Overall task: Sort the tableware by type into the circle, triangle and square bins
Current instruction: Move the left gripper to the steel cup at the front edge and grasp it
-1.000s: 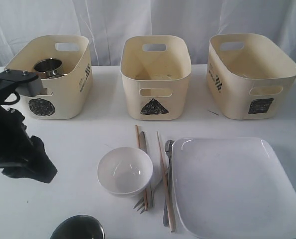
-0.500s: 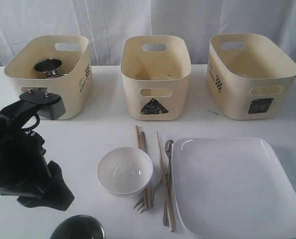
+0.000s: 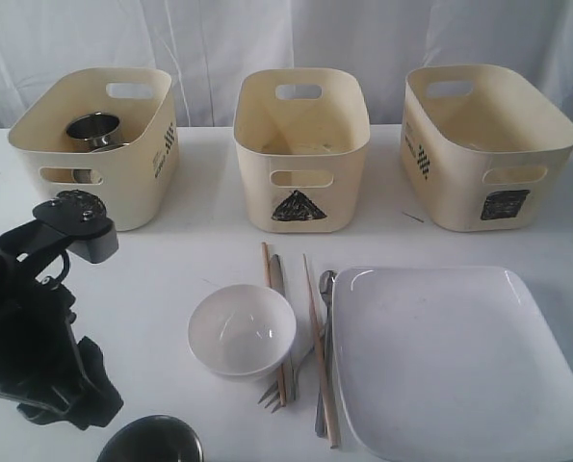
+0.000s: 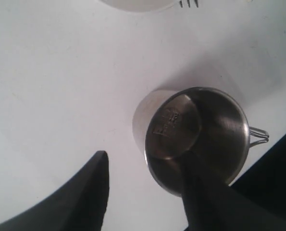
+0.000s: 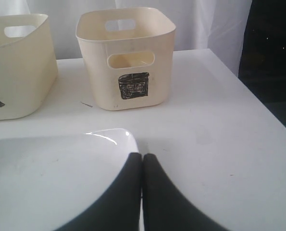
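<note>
Steel mug [image 4: 200,134] stands upright near the table's front edge, and it could tip or skid if I close off-centre on its thin wall. My left gripper [image 4: 145,161] is half open and above that wall. Both fingers are still outside the rim. The small white bowl [image 3: 242,330] sits just beyond. My right gripper [image 5: 142,161] is pressed together, empty, over the square plate [image 5: 46,178].

Tableware laid out in front of three cream bins.
A steel mug [image 3: 93,130] stands in the left bin [image 3: 137,164], beside the triangle bin [image 3: 300,144] and square bin [image 3: 479,135]. Another mug [image 4: 200,134] stands upright at the near edge. Chopsticks [image 3: 319,346], knife [image 3: 277,274], fork [image 3: 270,393] and spoon [image 3: 326,284] lie between the white bowl [image 3: 241,330] and square plate [image 3: 459,366].
</note>
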Robot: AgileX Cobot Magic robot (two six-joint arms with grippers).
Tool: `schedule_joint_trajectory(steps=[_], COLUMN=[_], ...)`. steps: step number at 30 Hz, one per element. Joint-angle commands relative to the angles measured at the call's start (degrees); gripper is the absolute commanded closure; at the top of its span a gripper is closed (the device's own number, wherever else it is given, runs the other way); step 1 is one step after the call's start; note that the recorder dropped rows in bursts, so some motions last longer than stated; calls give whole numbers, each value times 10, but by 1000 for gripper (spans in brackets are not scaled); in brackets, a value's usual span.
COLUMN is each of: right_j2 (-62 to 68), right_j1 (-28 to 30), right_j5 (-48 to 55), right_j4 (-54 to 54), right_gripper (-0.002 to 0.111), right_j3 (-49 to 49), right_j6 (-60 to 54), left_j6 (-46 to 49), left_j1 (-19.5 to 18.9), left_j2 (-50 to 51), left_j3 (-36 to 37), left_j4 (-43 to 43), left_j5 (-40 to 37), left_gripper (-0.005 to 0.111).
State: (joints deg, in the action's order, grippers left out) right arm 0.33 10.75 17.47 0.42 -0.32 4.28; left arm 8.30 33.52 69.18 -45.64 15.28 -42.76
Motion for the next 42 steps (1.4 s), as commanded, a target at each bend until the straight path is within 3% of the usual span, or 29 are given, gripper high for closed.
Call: schedule_joint_trajectory(steps=[1, 13, 27, 32, 42], right_j2=[-3, -3, -3, -3, -3], right_j1=[-3, -3, -3, -3, -3], right_j5=[-8, -8, -8, -8, -8], right_j4=[1, 1, 1, 1, 1], right_gripper=[108, 108, 108, 108, 108], right_j3=[3, 3, 3, 3, 3], right_j6=[-6, -6, -6, -6, -6], left_j6=[30, 97, 125, 125, 125], left_j1=[4, 4, 4, 4, 4], left_j2=[-2, 36, 72, 76, 96], left_j3=[17, 37, 37, 37, 38], left_j4=[27, 87, 85, 85, 86], left_j5=[5, 30, 39, 42, 53], left_gripper=[55, 51, 51, 40, 40])
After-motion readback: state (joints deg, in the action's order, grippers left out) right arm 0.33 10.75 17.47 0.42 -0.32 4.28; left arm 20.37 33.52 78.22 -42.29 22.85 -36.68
